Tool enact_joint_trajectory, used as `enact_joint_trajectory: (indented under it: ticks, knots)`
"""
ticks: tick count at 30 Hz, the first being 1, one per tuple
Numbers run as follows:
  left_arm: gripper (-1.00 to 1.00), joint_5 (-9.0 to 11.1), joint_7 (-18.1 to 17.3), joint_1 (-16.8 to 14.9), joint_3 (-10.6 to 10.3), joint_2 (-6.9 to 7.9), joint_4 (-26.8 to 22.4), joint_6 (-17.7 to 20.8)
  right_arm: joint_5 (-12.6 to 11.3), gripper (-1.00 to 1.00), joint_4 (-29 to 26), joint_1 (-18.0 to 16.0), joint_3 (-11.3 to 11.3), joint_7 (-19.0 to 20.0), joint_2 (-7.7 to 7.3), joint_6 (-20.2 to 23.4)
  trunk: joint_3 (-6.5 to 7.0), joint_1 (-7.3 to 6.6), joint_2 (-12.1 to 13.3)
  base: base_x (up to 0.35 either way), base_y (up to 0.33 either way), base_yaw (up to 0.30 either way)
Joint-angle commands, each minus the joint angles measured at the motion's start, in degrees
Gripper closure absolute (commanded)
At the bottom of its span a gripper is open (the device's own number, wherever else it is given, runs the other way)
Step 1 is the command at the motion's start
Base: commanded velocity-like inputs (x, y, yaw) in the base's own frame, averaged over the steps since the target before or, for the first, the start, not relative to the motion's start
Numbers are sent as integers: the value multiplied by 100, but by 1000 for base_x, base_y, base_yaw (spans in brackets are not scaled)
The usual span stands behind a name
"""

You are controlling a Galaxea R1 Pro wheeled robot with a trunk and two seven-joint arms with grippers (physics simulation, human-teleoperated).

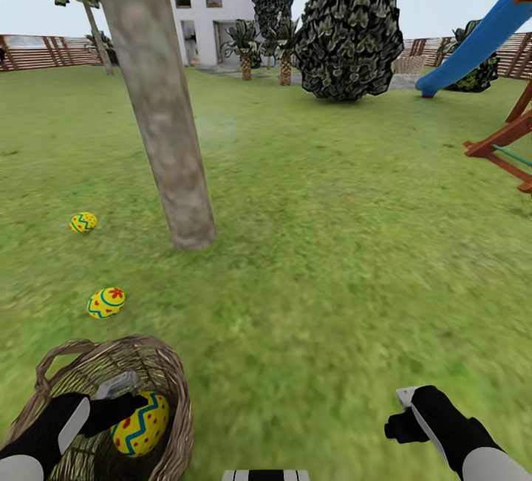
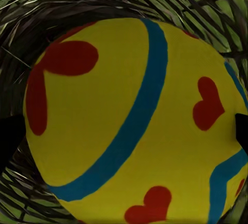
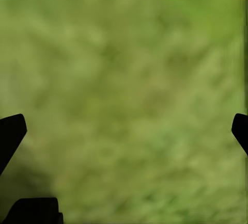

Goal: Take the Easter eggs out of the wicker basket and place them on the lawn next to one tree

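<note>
One Easter egg [image 1: 140,422], yellow with blue zigzag bands and red marks, lies inside the wicker basket [image 1: 167,367] at the lower left. My left gripper [image 1: 124,397] reaches into the basket and stands open around this egg [image 2: 124,105]. Its dark fingertips [image 2: 9,137] sit at the egg's two sides. Two more eggs lie on the lawn [image 1: 318,244]: one [image 1: 106,302] just beyond the basket, the other [image 1: 83,222] farther off, left of the tree [image 1: 166,134]. My right gripper [image 1: 403,413] hangs open over bare grass [image 3: 124,79] at the lower right.
A wooden playset [image 1: 510,148] with a blue slide [image 1: 480,41] stands at the far right. A dark bushy tree [image 1: 347,38], small palms [image 1: 245,49], the white house [image 1: 210,1] and a slatted fence [image 1: 44,52] line the back. Open grass lies right of the trunk.
</note>
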Motion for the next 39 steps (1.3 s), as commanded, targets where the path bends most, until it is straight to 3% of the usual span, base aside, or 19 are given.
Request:
enact_joint_trajectory:
  ticks: [1, 18, 39]
  knots:
    - [100, -2, -18, -2, 29, -3, -6, 41, 52, -100, -8, -1, 27, 40, -2, 22, 18, -3, 0, 0, 0, 0]
    - [100, 9, -25, -1, 29, -10, -6, 50, 52, -100, -9, -1, 18, 49, -53, 24, 395, -47, 22, -70, 0, 0]
    - [100, 4, -25, -1, 29, -21, -6, 41, 52, -100, -9, -1, 26, 48, -38, 23, 772, -508, 865, -1, 0, 0]
